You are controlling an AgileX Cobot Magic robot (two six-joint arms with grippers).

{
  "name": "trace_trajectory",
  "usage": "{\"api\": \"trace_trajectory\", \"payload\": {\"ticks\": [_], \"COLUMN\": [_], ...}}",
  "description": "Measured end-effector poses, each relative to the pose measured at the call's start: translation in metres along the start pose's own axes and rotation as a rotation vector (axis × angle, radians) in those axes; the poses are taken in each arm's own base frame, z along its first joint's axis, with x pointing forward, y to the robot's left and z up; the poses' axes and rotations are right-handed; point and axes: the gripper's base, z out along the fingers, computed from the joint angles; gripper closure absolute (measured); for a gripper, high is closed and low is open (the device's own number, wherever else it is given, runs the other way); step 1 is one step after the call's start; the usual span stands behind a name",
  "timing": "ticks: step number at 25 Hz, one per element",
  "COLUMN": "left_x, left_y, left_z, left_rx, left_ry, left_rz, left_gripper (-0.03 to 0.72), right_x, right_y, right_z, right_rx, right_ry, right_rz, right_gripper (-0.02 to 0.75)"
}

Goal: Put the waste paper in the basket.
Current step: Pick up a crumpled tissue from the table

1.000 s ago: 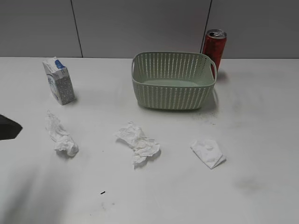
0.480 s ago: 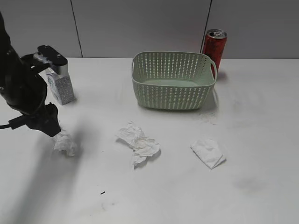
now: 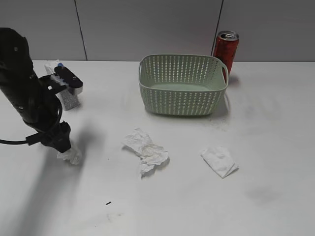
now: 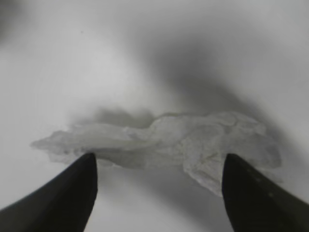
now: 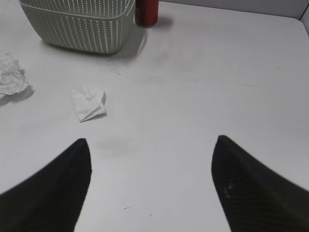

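your left pincer [image 4: 159, 183] hangs spread wide just over the leftmost paper wad [image 4: 169, 145] on the worktop [image 3: 275, 147], one finger on each side of it. behind that arm stands a printed carton [image 3: 69, 98], near the pincer's wrist. two more wads lie apart: one in the middle [image 3: 146, 151], one further right [image 3: 219, 161]. the green basket [image 3: 182, 84] sits behind them, a red can [image 3: 226, 49] just past its right corner. your right pincer [image 5: 152, 183] is spread wide above bare worktop.
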Motion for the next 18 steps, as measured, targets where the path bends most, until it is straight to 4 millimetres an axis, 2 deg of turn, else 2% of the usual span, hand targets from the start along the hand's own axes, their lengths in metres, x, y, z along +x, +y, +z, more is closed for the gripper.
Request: {"api": "trace_trajectory", "payload": {"ticks": [6, 13, 15, 18], "left_x": [-0.006, -0.008, -0.008, -0.01], "left_y": [-0.009, -0.008, -0.008, -0.008], "left_z": [0.025, 0.029, 0.029, 0.029], "left_rx": [0.015, 0.022, 0.021, 0.017], "left_ry": [0.028, 0.041, 0.038, 0.028], "left_rz": [0.036, 0.043, 0.042, 0.038], "left_gripper": [0.095, 0.113, 0.176, 0.381], "right_x": [0.0, 0.0, 0.0, 0.0], "right_y": [0.0, 0.0, 0.0, -0.001], "right_z": [0.0, 0.0, 0.0, 0.0], "right_rx": [0.0, 0.001, 0.002, 0.008], "right_ry": [0.0, 0.0, 0.0, 0.001], "right_rz": [0.0, -0.001, 0.001, 0.009], "right_gripper": [0.149, 0.149, 0.149, 0.149]}}
